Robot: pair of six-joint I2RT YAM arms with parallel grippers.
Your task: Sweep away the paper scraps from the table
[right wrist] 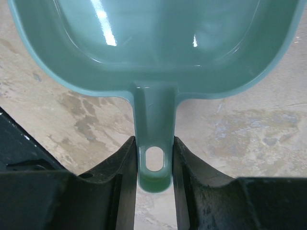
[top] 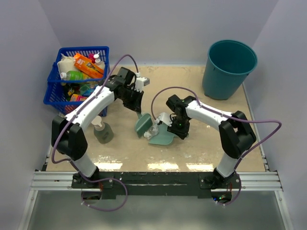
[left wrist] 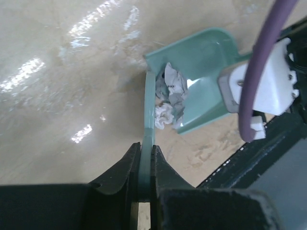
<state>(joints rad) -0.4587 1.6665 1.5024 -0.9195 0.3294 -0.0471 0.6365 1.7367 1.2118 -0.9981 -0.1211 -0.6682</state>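
My left gripper [top: 137, 109] is shut on the handle of the teal hand brush [top: 143, 125], which hangs down onto the table [top: 201, 148]. In the left wrist view the brush [left wrist: 149, 108] shows edge-on between the shut jaws of the left gripper [left wrist: 145, 155]. Several crumpled white and grey paper scraps [left wrist: 170, 96] lie against the brush at the mouth of the teal dustpan [left wrist: 204, 67]. My right gripper [right wrist: 155, 160] is shut on the dustpan's handle [right wrist: 154, 124]. From above, the scraps [top: 154, 130] sit between the brush and the dustpan [top: 162, 138], with the right gripper [top: 173, 128] to the right of it.
A blue plastic basket [top: 53, 91] full of bottles and packets stands at the back left. A teal bucket [top: 229, 67] stands at the back right. A soap pump bottle [top: 102, 130] stands left of the brush. A black rail [top: 153, 178] runs along the front edge.
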